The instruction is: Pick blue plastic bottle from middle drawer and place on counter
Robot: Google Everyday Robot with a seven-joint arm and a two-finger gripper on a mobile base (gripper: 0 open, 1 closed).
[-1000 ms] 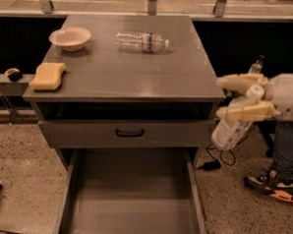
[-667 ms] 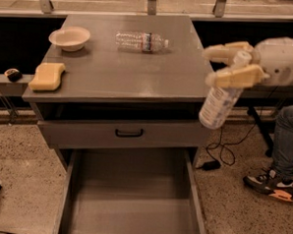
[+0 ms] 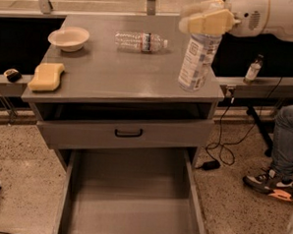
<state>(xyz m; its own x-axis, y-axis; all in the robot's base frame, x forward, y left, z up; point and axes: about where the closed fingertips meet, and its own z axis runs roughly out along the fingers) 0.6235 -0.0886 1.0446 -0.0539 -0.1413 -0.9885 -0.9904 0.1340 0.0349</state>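
Gripper: cream fingers clamped on the cap end of the blue plastic bottle, a clear cylinder, near-upright over the smooth grey counter, right edge. Earlier it hung right of the cabinet.

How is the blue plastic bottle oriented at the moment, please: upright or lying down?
Nearly upright, leaning slightly: the blue plastic bottle is base-down at the right edge of the counter, its top clamped in the claw.

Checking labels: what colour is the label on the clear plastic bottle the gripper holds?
Whitish-blue, camera view; gripper holds bottle over grey counter.
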